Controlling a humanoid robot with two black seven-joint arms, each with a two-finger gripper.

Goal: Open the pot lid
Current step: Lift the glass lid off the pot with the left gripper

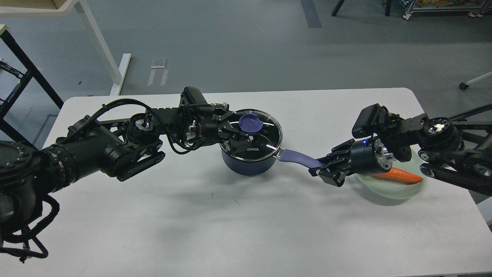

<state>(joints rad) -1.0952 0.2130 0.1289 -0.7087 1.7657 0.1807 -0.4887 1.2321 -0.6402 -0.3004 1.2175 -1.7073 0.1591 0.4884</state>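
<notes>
You have a small dark blue pot (250, 163) sitting on the white table (230, 223), a bit past the middle. The glass lid (265, 144) lies on top of the pot, and you can read part of its white letters near the front rim. Its purple-blue knob (250, 122) sticks up toward the back of the lid. Your left gripper (235, 129) reaches in from the left and is right at the knob. Its dark fingers sit over the glass on the near and far side of the knob, but they blend into the black inside of the pot, so you cannot tell if they are pinching it or just close. The pot's long purple handle (300, 158) points to the right. Your right gripper (322, 169) is squeezed on the far end of that handle, with one finger above it and one below. Just behind that gripper is a pale green plate (392, 190) with an orange carrot (401, 176) lying on it.
</notes>
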